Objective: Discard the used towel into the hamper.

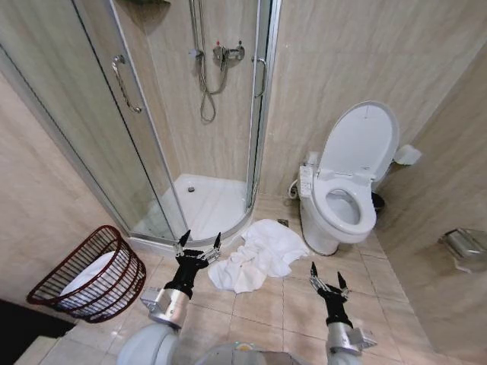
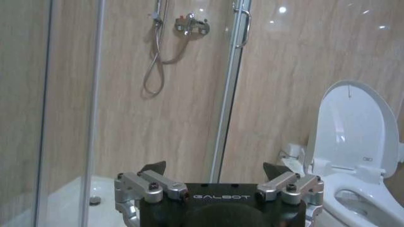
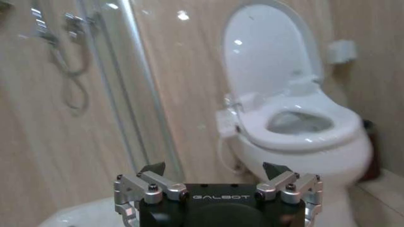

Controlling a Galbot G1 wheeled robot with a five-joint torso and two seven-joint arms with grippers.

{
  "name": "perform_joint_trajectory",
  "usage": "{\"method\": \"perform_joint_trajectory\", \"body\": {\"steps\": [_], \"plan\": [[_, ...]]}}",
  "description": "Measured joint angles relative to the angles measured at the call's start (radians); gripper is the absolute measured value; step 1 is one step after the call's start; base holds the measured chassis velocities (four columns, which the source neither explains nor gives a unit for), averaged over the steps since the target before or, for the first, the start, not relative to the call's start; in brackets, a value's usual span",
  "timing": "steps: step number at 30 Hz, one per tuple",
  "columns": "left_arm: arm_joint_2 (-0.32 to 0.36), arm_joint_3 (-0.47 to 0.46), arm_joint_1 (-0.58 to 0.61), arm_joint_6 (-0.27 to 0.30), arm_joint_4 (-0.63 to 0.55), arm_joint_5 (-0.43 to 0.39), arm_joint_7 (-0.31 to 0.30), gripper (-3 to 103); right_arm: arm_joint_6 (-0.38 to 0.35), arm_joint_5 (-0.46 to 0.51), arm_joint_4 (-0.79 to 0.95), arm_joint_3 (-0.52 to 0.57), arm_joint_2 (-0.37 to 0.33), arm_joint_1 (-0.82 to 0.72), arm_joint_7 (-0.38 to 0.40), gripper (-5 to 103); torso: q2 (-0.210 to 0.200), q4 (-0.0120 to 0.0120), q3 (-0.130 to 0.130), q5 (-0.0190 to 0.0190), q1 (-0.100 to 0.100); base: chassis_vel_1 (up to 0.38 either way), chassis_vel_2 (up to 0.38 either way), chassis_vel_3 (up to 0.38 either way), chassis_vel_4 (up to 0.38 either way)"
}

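Hovering above the beige tiled floor (image 1: 251,312), my left gripper (image 1: 200,242) and right gripper (image 1: 327,280) both have their fingers spread and hold nothing. I note the crumpled white towel (image 1: 257,255) lying on the floor between them, just beside the left gripper. The round dark reddish-brown wire hamper (image 1: 91,274) sits upright at the floor's left edge, with white cloth inside. Farther off stand the glass shower enclosure (image 1: 152,114) and the white toilet (image 1: 346,198), lid raised.
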Motion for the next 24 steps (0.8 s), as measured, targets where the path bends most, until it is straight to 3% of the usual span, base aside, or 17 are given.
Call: {"method": "perform_joint_trajectory", "body": {"steps": [12,18,24], "plan": [[0.000,0.000,0.000,0.000,0.000,0.000,0.000,100,0.014,-0.028,0.049,-0.041,0.000,-0.008,0.013,100,-0.060,0.0000,-0.035,0.0000,-0.025,0.000,0.000,0.000,0.000],[0.000,0.000,0.000,0.000,0.000,0.000,0.000,100,-0.028,-0.036,0.068,-0.032,0.000,-0.014,0.027,100,-0.084,0.0000,-0.049,0.0000,-0.035,0.000,0.000,0.000,0.000],[0.000,0.000,0.000,0.000,0.000,0.000,0.000,100,-0.025,-0.032,0.066,-0.034,0.000,-0.019,0.002,100,-0.107,0.0000,-0.063,0.0001,-0.044,0.000,0.000,0.000,0.000]]}}
